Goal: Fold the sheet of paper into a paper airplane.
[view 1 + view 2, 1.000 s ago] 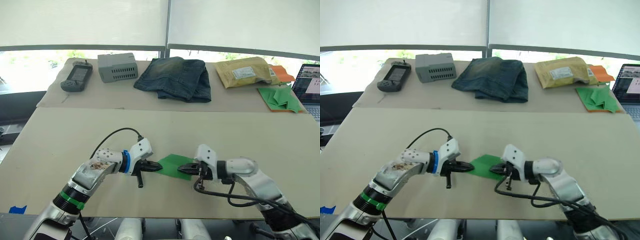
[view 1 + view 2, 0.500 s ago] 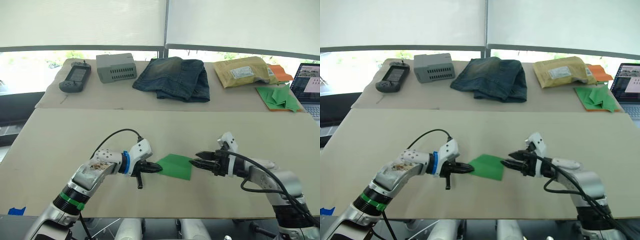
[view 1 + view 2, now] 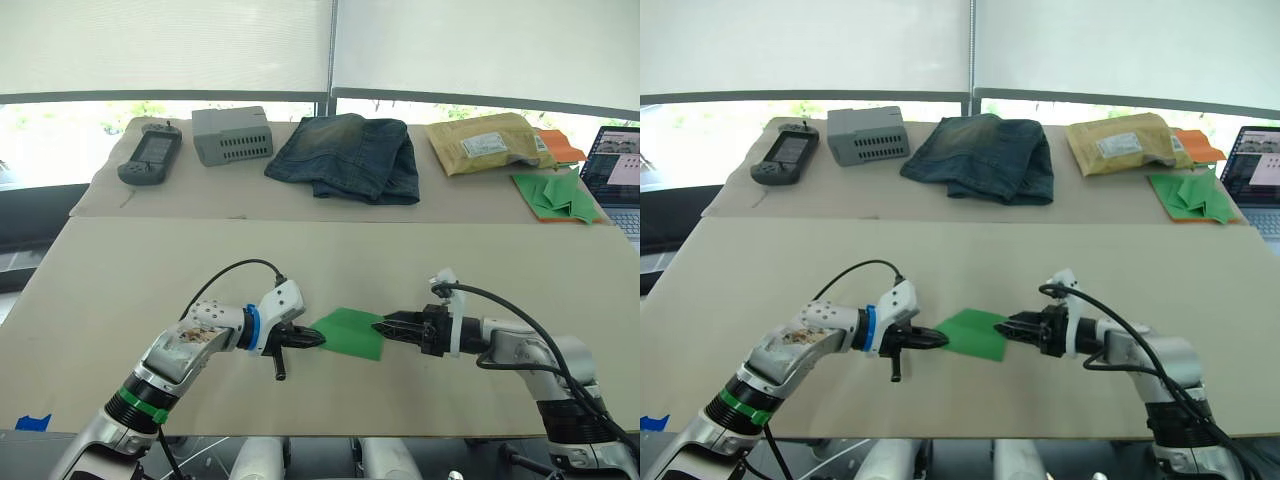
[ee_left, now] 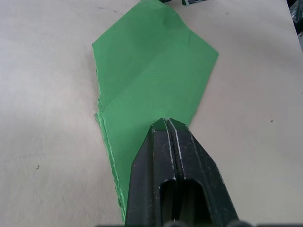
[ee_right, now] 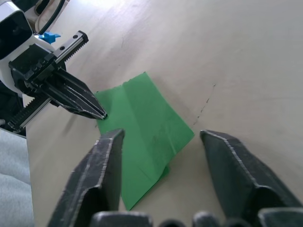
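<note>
The sheet of paper (image 3: 350, 332) is bright green, partly folded with creases, and lies flat near the table's front edge. My left gripper (image 3: 316, 338) is shut, and its tips rest on the sheet's left end (image 4: 151, 75). My right gripper (image 3: 384, 324) points left at table height, right at the sheet's right edge. In the right wrist view its fingers stand wide open, with the sheet (image 5: 142, 123) ahead of the gap and nothing held. The left gripper (image 5: 100, 113) touches the sheet's far corner there.
Along the back table lie a handheld device (image 3: 151, 155), a grey box (image 3: 233, 133), folded jeans (image 3: 350, 155), a padded envelope (image 3: 490, 143) and a heap of green paper pieces (image 3: 558, 195). A laptop (image 3: 615, 170) sits at the far right.
My right gripper drew back off the sheet to the right, levelled out, then came back to the sheet's right edge. The left gripper and the sheet stayed put.
</note>
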You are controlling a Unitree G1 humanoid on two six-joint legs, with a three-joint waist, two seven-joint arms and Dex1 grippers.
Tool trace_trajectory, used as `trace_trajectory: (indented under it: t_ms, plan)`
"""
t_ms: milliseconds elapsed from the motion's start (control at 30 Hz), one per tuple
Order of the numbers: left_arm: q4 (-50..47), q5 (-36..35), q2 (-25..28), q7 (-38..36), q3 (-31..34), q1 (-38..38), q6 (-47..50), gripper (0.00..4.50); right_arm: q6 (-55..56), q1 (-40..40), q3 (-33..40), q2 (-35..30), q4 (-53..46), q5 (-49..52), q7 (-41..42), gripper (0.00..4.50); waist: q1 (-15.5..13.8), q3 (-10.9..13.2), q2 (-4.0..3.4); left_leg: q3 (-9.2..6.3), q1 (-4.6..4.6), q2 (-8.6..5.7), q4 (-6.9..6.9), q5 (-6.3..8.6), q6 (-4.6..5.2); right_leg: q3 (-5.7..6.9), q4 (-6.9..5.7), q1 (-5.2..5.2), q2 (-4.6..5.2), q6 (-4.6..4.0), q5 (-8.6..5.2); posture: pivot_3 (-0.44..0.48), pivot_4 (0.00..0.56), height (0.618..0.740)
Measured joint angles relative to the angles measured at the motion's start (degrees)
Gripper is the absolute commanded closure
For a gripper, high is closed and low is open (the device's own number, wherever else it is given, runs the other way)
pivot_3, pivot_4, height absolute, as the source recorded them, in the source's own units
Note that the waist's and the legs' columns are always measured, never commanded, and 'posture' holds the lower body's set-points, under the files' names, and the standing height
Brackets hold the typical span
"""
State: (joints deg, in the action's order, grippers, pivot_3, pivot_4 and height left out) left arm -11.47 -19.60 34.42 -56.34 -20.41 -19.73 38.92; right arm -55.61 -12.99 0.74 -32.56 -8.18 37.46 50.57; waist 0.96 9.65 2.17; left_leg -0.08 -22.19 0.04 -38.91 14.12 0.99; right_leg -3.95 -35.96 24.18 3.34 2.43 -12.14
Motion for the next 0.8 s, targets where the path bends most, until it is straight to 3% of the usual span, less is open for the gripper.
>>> trace_trajectory:
  t_ms: [167, 433, 567, 800]
  plan:
    - [0.0, 0.0, 0.0, 0.0, 0.1, 0.1, 0.0, 4.5, 1.7, 0.6, -0.4, -0.1, -1.4, -0.3, 1.1, 4.47, 0.0, 0.0, 0.0, -0.01, -0.01, 0.0, 0.0, 0.0, 0.0, 0.0, 0.0, 0.0, 0.0, 0.01, 0.0, 0.0, 0.15, 0.728]
    - [0.4, 0.0, -0.1, -0.4, 0.2, 0.1, -0.3, 4.5, 16.9, 4.9, -6.1, -4.0, -8.5, -8.4, 4.6, 4.47, 0.0, 0.0, 0.0, 0.02, 0.0, 0.0, 0.01, 0.0, 0.0, 0.01, 0.02, 0.0, 0.0, 0.05, -0.03, 0.0, 0.15, 0.728]
    - [1.1, 0.0, -0.1, -0.9, 0.1, -0.1, -1.1, 4.5, 34.3, 7.5, -9.6, -5.7, -9.5, -19.0, 5.5, 4.47, 0.0, 0.0, -0.01, 0.08, 0.02, -0.02, 0.0, 0.0, -0.01, 0.01, 0.03, 0.0, 0.0, 0.07, -0.04, 0.0, 0.15, 0.728]
    - [2.1, 0.5, -0.3, -1.6, -0.4, -0.4, -2.5, 4.5, 66.4, 9.4, -11.9, -5.7, -1.1, -35.7, 0.9, 4.47, -0.1, 0.0, -0.01, 0.12, 0.06, -0.04, 0.0, 0.0, -0.01, 0.0, 0.02, -0.03, 0.01, 0.07, -0.03, 0.0, 0.15, 0.728]
